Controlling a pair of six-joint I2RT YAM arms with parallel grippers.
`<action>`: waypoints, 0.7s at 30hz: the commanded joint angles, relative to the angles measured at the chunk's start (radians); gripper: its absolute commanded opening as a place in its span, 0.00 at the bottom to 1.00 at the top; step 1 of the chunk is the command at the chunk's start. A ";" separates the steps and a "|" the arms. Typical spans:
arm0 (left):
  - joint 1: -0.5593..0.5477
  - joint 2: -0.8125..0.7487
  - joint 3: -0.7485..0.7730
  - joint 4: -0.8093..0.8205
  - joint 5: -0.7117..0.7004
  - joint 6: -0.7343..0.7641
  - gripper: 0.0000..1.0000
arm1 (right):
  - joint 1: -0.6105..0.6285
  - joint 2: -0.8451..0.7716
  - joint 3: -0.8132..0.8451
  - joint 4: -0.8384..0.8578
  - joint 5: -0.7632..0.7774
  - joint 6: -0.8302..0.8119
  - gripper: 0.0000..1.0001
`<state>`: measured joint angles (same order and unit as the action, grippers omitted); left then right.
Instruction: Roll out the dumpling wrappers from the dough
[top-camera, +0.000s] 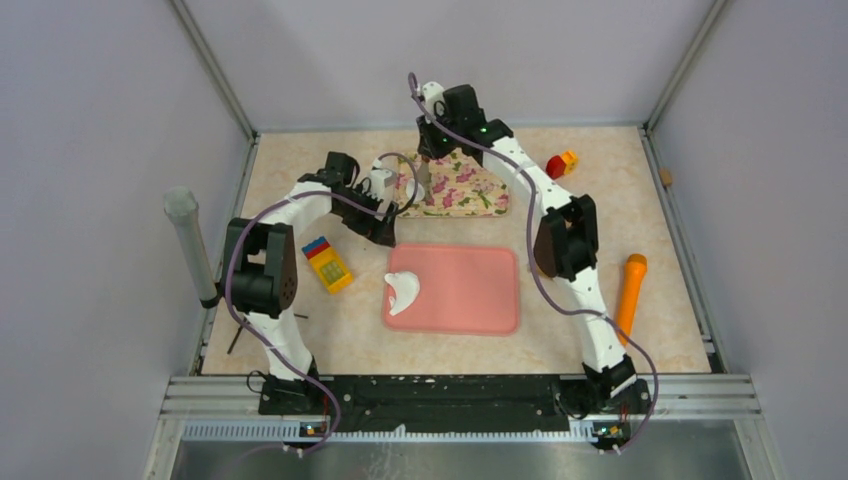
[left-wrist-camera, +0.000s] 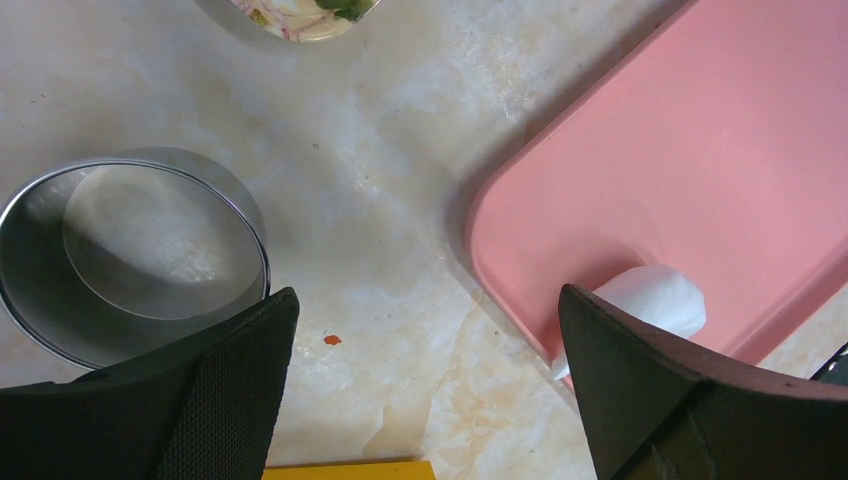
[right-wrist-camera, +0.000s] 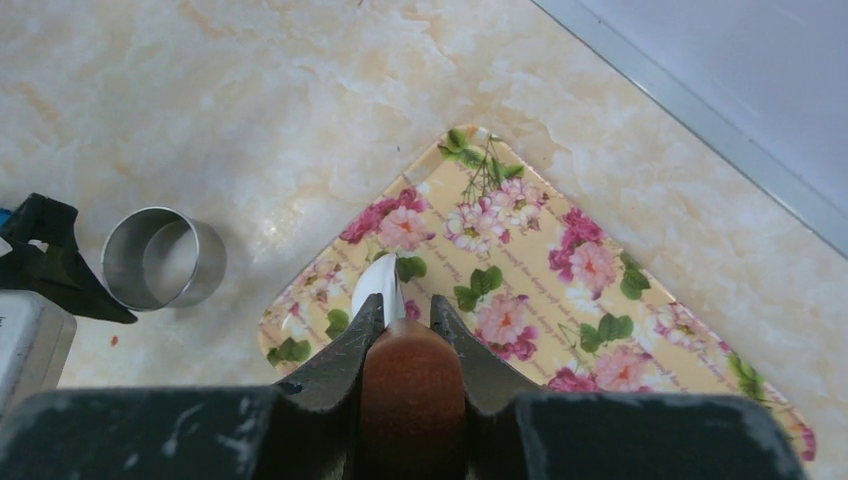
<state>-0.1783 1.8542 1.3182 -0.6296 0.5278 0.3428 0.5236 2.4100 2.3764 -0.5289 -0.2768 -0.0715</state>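
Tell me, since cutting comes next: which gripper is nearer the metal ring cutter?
Left. The left gripper hovers open just beside the metal ring cutter; the right gripper is farther off, over the floral plate.

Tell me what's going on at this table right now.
The right gripper is pinching a brown-handled tool just above the floral tray, apparently to set it down there. I cannot tell whether it touches the tray yet. The left gripper hangs open and empty over the table, between the metal ring cutter and the pink mat. A piece of dough lies at the mat's edge.
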 joint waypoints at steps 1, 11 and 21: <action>0.005 -0.057 -0.005 0.024 0.029 0.001 0.99 | -0.016 -0.021 -0.022 -0.058 0.245 -0.200 0.00; 0.006 -0.059 -0.008 0.027 0.032 0.000 0.99 | -0.012 -0.027 -0.013 -0.067 0.314 -0.227 0.00; 0.028 -0.072 0.015 0.030 0.033 -0.028 0.99 | -0.042 -0.198 0.007 -0.129 0.194 -0.178 0.00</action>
<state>-0.1707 1.8538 1.3144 -0.6277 0.5354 0.3344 0.5152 2.3795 2.3764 -0.5724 -0.0151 -0.2798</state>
